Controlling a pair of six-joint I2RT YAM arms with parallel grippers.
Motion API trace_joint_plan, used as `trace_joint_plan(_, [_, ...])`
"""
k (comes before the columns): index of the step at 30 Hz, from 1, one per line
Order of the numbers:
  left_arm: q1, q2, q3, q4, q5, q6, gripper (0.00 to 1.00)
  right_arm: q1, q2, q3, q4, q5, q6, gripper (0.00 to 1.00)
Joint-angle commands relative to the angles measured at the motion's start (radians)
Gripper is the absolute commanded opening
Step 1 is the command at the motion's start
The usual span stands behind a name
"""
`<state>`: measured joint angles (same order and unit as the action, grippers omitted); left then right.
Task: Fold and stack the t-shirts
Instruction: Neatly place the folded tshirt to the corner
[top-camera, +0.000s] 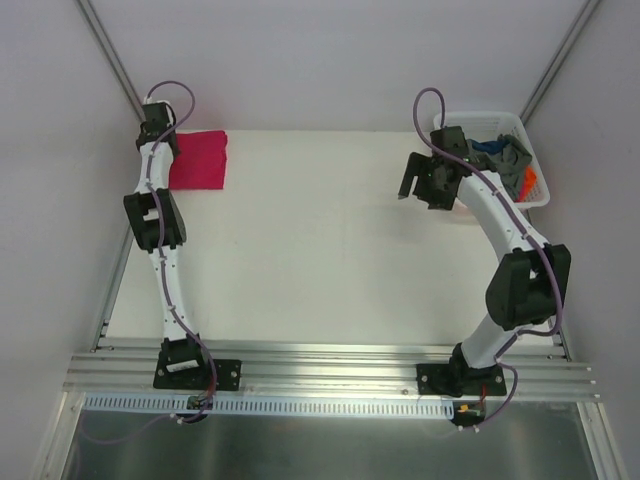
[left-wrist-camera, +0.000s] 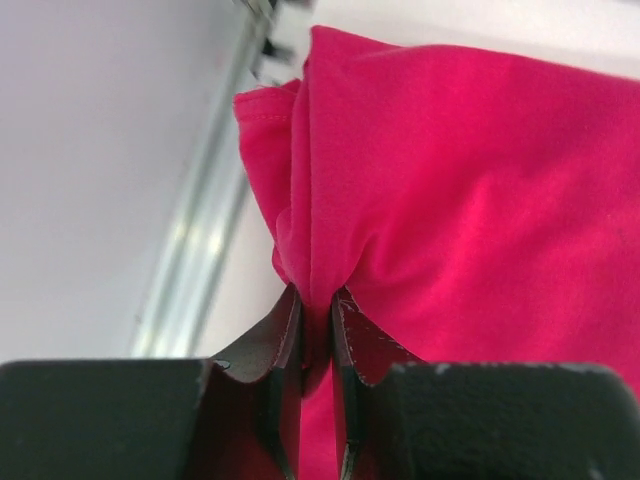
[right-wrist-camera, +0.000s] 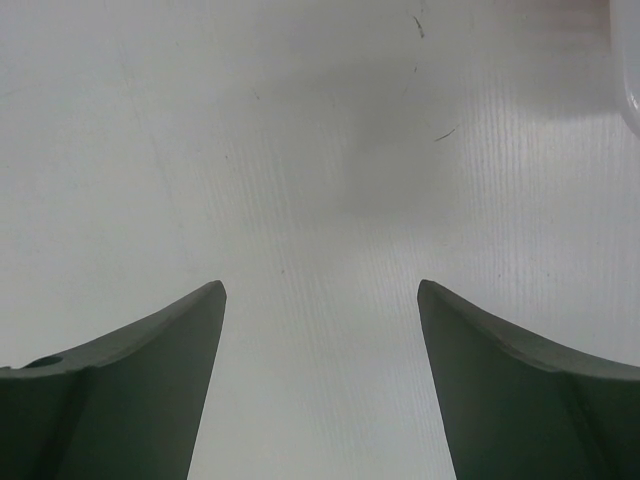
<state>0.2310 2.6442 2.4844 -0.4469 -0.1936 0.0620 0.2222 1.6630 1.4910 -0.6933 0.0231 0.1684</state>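
The magenta-pink t-shirt (top-camera: 200, 160) lies folded at the far left corner of the table. My left gripper (top-camera: 163, 138) is at its left edge, shut on a pinch of the pink cloth (left-wrist-camera: 460, 190); the fold runs up between my fingertips (left-wrist-camera: 318, 300). My right gripper (top-camera: 413, 182) is open and empty over bare table, just left of the basket; its fingers (right-wrist-camera: 190, 320) stand wide apart. The grey t-shirt (top-camera: 515, 152), the dark blue one (top-camera: 488, 146) and the orange one (top-camera: 529, 183) lie bundled in the white basket.
The white plastic basket (top-camera: 470, 119) stands at the far right corner; its rim (right-wrist-camera: 630, 80) shows at the right wrist view's edge. Metal frame posts (top-camera: 110, 60) rise at both back corners. An aluminium rail (top-camera: 330, 360) runs along the near edge.
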Motion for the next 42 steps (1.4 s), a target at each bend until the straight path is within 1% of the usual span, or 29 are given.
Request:
trace_joint_plan(1, [0.013, 0.045, 0.093, 0.128, -0.075, 0.140, 0.08, 0.002, 0.041, 0.084, -0.075, 0.020, 0.025, 0.82])
trace_joint_plan(3, [0.024, 0.065, 0.106, 0.143, -0.096, 0.157, 0.08, 0.005, 0.069, 0.136, -0.097, 0.006, 0.017, 0.82])
trace_joint_plan(5, [0.039, 0.069, 0.120, 0.145, -0.064, 0.161, 0.17, 0.011, 0.099, 0.167, -0.117, -0.005, 0.006, 0.82])
trace_joint_plan(9, [0.048, 0.062, 0.136, 0.142, -0.035, 0.153, 0.52, 0.026, 0.127, 0.193, -0.118, -0.015, 0.000, 0.82])
trace_joint_plan(10, [0.048, 0.045, 0.136, 0.137, -0.033, 0.153, 0.62, 0.029, 0.133, 0.193, -0.114, -0.049, -0.001, 0.82])
trace_joint_plan(13, [0.047, 0.005, 0.134, 0.120, -0.043, 0.133, 0.72, 0.035, 0.129, 0.172, -0.088, -0.063, -0.004, 0.83])
trace_joint_plan(15, [0.045, -0.047, 0.131, 0.114, -0.087, 0.114, 0.75, 0.037, 0.109, 0.152, -0.060, -0.089, -0.004, 0.83])
trace_joint_plan(16, [0.044, -0.068, 0.125, 0.109, -0.151, 0.107, 0.76, 0.037, 0.100, 0.131, -0.033, -0.095, -0.003, 0.83])
trace_joint_plan(17, [0.041, -0.116, 0.110, 0.106, -0.167, 0.084, 0.77, 0.037, 0.080, 0.120, -0.017, -0.106, 0.008, 0.83])
trace_joint_plan(18, [0.041, -0.147, 0.059, 0.103, -0.167, 0.066, 0.77, 0.037, 0.067, 0.108, -0.005, -0.112, 0.011, 0.83])
trace_joint_plan(19, [0.034, -0.176, 0.026, 0.100, -0.140, 0.041, 0.77, 0.037, 0.057, 0.097, 0.020, -0.120, 0.013, 0.83])
trace_joint_plan(20, [0.033, -0.235, -0.011, 0.100, -0.095, -0.018, 0.77, 0.037, 0.047, 0.083, 0.029, -0.133, 0.013, 0.83])
trace_joint_plan(21, [0.031, -0.263, -0.092, 0.100, -0.042, -0.052, 0.76, 0.039, 0.025, 0.080, 0.031, -0.141, 0.003, 0.84])
trace_joint_plan(22, [0.019, -0.317, -0.132, 0.105, 0.061, -0.123, 0.75, 0.039, 0.014, 0.068, 0.041, -0.153, -0.009, 0.84])
trace_joint_plan(23, [0.010, -0.340, -0.174, 0.117, 0.107, -0.148, 0.75, 0.037, -0.002, 0.060, 0.044, -0.157, -0.021, 0.84])
trace_joint_plan(24, [-0.001, -0.361, -0.262, 0.146, 0.137, -0.172, 0.75, 0.036, -0.025, 0.057, 0.043, -0.153, -0.041, 0.85])
trace_joint_plan(26, [-0.044, -0.401, -0.355, 0.242, 0.172, -0.224, 0.77, 0.032, -0.046, 0.057, 0.020, -0.146, -0.050, 0.86])
trace_joint_plan(27, [-0.053, -0.397, -0.390, 0.254, 0.177, -0.240, 0.77, 0.025, -0.055, 0.057, 0.014, -0.155, -0.052, 0.86])
trace_joint_plan(29, [-0.076, -0.342, -0.372, 0.252, 0.163, -0.295, 0.77, 0.020, -0.083, 0.052, 0.012, -0.154, -0.038, 0.86])
trace_joint_plan(31, [-0.075, -0.305, -0.366, 0.252, 0.155, -0.362, 0.78, 0.011, -0.100, 0.057, 0.008, -0.153, -0.036, 0.86])
trace_joint_plan(32, [-0.071, -0.273, -0.367, 0.254, 0.155, -0.419, 0.78, 0.009, -0.108, 0.055, 0.006, -0.143, -0.040, 0.86])
trace_joint_plan(35, [-0.056, -0.230, -0.363, 0.255, 0.161, -0.494, 0.80, 0.009, -0.138, 0.055, 0.003, -0.115, -0.053, 0.87])
trace_joint_plan(39, [-0.038, -0.217, -0.329, 0.260, 0.181, -0.513, 0.83, 0.002, -0.163, 0.078, 0.008, -0.107, -0.075, 0.88])
trace_joint_plan(41, [-0.039, -0.243, -0.323, 0.260, 0.242, -0.501, 0.86, -0.003, -0.167, 0.113, 0.011, -0.114, -0.078, 0.89])
trace_joint_plan(42, [-0.041, -0.263, -0.343, 0.260, 0.265, -0.498, 0.87, -0.006, -0.167, 0.130, 0.000, -0.109, -0.081, 0.90])
